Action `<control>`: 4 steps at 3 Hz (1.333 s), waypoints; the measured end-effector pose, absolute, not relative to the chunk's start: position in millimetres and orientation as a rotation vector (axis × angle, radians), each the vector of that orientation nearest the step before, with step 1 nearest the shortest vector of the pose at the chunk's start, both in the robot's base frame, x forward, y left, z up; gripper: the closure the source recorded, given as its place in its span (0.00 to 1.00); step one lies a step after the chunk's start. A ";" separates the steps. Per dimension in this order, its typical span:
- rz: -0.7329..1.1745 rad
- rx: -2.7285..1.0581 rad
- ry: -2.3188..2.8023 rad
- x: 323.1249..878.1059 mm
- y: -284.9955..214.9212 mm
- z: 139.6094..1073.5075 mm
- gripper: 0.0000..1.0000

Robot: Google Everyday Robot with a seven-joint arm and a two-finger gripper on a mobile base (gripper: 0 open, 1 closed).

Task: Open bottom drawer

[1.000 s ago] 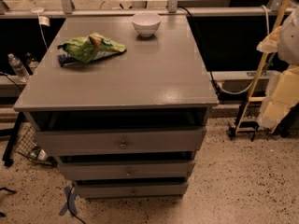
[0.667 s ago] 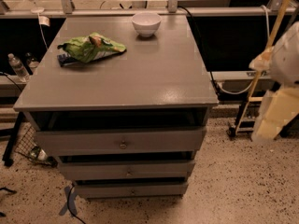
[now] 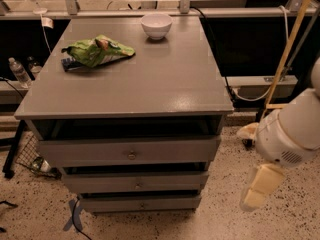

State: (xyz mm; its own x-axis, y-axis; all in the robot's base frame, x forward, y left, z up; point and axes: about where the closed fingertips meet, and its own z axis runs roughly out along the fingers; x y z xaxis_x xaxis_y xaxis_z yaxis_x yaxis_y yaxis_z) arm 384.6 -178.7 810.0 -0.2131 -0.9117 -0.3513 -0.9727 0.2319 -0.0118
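The grey cabinet has three drawers in its front. The bottom drawer [image 3: 142,203] is the lowest, with a narrow flat front and a small round knob at its centre; a thin dark gap shows above it. The middle drawer [image 3: 135,182] and the taller top drawer [image 3: 130,151] sit above it. My gripper [image 3: 257,186] hangs from the white arm [image 3: 290,129] to the right of the cabinet. It is at about the height of the cabinet top, apart from the cabinet and touching nothing.
On the cabinet top [image 3: 150,84] lie a green snack bag [image 3: 95,50] and a white bowl [image 3: 156,25]. A wooden stick [image 3: 290,44] leans at the right. Cables and a plastic bottle [image 3: 19,71] are at the left, and the floor is speckled.
The arm has swung down and to the left, bringing the gripper lower beside the cabinet's right side. The drawers, bag and bowl have not moved.
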 end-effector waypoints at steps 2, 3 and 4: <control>0.471 -1.740 2.205 368.2 -148.8 743.9 0.00; 0.575 -1.681 2.195 372.8 -138.0 686.1 0.00; 0.700 -1.612 2.198 376.1 -119.3 594.7 0.00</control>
State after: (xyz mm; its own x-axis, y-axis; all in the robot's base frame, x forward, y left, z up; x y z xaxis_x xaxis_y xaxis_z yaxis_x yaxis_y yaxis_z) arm 376.1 -119.3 594.7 -0.3081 -0.7908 -0.5288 -0.9510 0.2408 0.1939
